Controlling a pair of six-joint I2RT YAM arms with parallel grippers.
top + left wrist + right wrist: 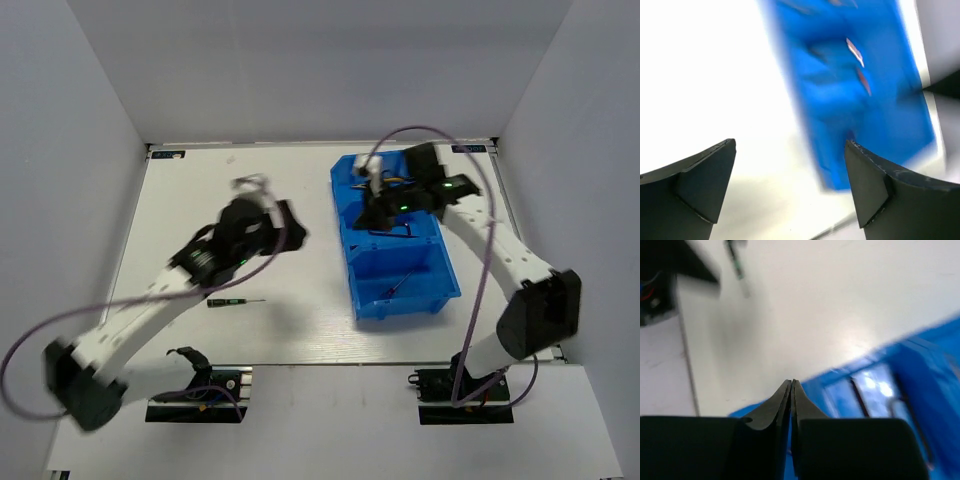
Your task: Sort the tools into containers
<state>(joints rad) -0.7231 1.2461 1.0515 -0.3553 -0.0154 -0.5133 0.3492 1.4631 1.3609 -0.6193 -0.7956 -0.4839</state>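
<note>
**Counter** (200, 190) — white, walled on three sides, with both arm bases at its near edge.

**Blue bins** (410, 303) — one row of three open compartments. It stands right of centre on the counter, slightly skewed, and runs from the far side toward the near side.

**Screwdriver** (236, 301) — thin, with a dark handle. It lies flat on the counter, left of the bins and well apart from them, beside the left arm's forearm. It is outside every compartment.

**Hex keys** (858, 396) — thin dark rods, one with a bend, lying on a compartment floor below the right tool. From above, this looks to be the middle compartment.

**Thin dark rod** (402, 287) — lies aslant in the near compartment. It is too small to tell its kind.

**Left tool** (790, 144) — fingers spread wide with nothing between them. It is held above the counter, left of the bins, and is blurred in both views.

**Right tool** (791, 384) — fingers pressed together tip to tip, with nothing seen between them. It is above the bins, about where the far and middle compartments meet. I cannot tell which of the two it is over.
</note>
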